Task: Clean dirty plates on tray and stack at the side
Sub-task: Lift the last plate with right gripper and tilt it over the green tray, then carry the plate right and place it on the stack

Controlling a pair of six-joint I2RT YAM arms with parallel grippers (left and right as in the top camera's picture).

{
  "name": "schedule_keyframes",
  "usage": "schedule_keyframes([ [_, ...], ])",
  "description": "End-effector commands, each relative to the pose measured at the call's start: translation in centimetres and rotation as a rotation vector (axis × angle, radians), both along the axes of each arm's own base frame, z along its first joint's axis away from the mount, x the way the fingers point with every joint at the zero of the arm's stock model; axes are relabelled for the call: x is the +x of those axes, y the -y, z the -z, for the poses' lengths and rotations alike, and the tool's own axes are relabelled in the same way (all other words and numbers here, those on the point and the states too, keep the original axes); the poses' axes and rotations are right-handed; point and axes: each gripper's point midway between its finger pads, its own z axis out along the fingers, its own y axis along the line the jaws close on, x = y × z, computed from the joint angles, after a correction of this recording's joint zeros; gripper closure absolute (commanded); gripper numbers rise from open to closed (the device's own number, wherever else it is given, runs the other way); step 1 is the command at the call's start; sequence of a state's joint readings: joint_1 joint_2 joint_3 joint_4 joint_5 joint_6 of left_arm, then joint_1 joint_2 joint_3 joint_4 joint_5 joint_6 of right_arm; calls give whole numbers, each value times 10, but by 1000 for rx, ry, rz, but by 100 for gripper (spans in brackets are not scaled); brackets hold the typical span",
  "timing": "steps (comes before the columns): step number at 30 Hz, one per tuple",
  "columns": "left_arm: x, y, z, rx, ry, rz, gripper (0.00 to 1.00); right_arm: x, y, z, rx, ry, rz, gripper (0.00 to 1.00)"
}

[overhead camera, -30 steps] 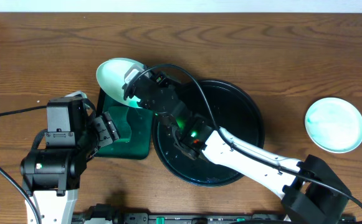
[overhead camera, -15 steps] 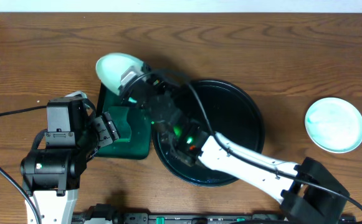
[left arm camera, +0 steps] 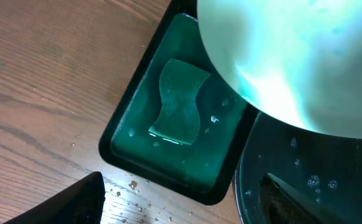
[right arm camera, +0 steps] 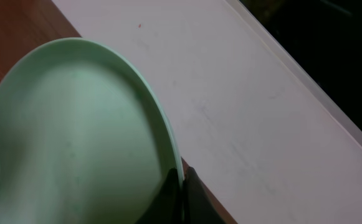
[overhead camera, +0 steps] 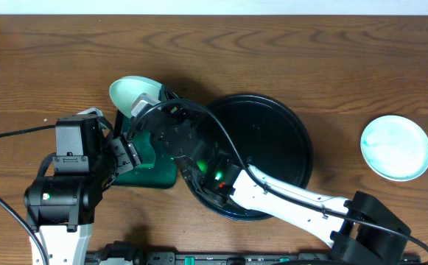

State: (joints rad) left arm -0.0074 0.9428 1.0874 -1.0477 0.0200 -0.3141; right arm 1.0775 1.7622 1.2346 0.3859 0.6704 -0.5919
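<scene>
My right gripper is shut on the rim of a small white plate with a teal tint. It holds the plate tilted in the air over the far end of the green tray. The rim sits pinched between the fingers in the right wrist view, where the plate fills the left. The same plate hangs across the top of the left wrist view. The large black round tray lies at centre, with no plates showing on it. Another plate lies on the table at the far right. My left gripper is open and empty, raised near the green tray's near corner.
A rectangular dark green tray holds teal water and a green sponge, left of the black tray. Water drops lie on the wood by the left gripper. A white wall edge runs behind the table.
My right gripper has carried the plate leftward and slightly nearer, further over the green tray. The left arm has not moved.
</scene>
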Motion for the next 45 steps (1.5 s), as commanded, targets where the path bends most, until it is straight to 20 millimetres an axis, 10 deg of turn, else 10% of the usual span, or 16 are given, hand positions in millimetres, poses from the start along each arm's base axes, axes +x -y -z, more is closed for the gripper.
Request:
schedule_keyframes([
  [1,2,-1,-6,1,13,-4,21,4,12,-15,20,25,62,99],
  [7,2,-1,-6,1,13,-4,20,25,34,-5,182,-69,146,99],
  [15,2,-1,-6,1,13,-4,20,56,56,70,585,-688,50,99],
  [21,2,-1,-6,1,13,-4,21,61,96,46,857,-1054,-148,99],
  [30,2,-1,-6,1,13,-4,21,61,303,56,882,-1030,464,99],
  [39,2,-1,-6,1,13,-4,20,-25,517,121,1042,-1097,1247,99],
  [45,2,-1,-6,1,13,-4,20,-74,583,157,1246,-1078,1541,99],
])
